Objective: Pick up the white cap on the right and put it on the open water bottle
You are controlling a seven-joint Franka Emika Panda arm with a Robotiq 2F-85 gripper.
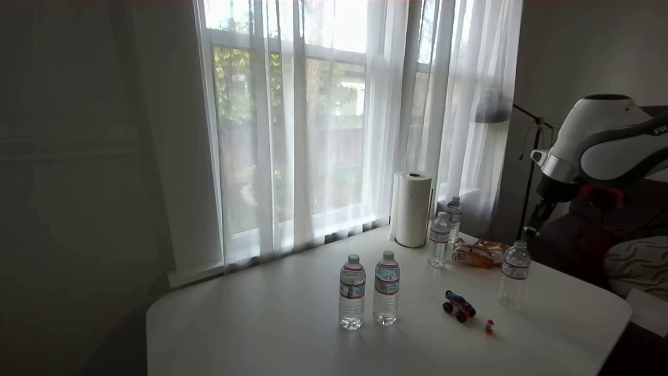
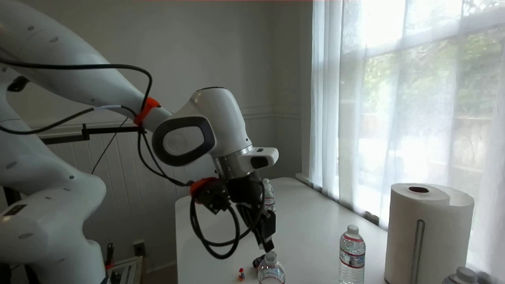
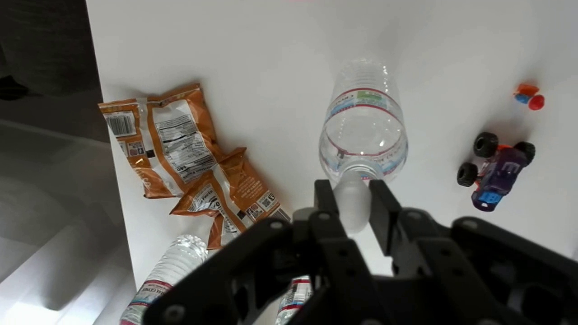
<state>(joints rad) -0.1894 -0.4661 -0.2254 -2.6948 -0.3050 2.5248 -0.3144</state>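
My gripper (image 3: 351,186) has its two fingers on either side of a blurred white cap (image 3: 353,207), which fills the gap between them. The clear water bottle (image 3: 363,131) stands upright under the fingers, and its neck lines up with the cap in the wrist view. In both exterior views the gripper (image 1: 533,228) (image 2: 265,245) is tilted, with its tips close to the top of this bottle (image 1: 514,274) (image 2: 271,272). A small pale spot shows at the fingertips. The bottle's mouth is hidden behind the cap in the wrist view. Whether cap and neck touch cannot be told.
Orange snack bags (image 3: 180,149), a toy truck (image 3: 496,169) and a small red-blue figure (image 3: 528,96) lie near the bottle. Several other bottles (image 1: 353,292) (image 1: 438,240) (image 2: 352,256) stand on the white table (image 1: 250,334). A paper towel roll (image 1: 413,209) stands by the window.
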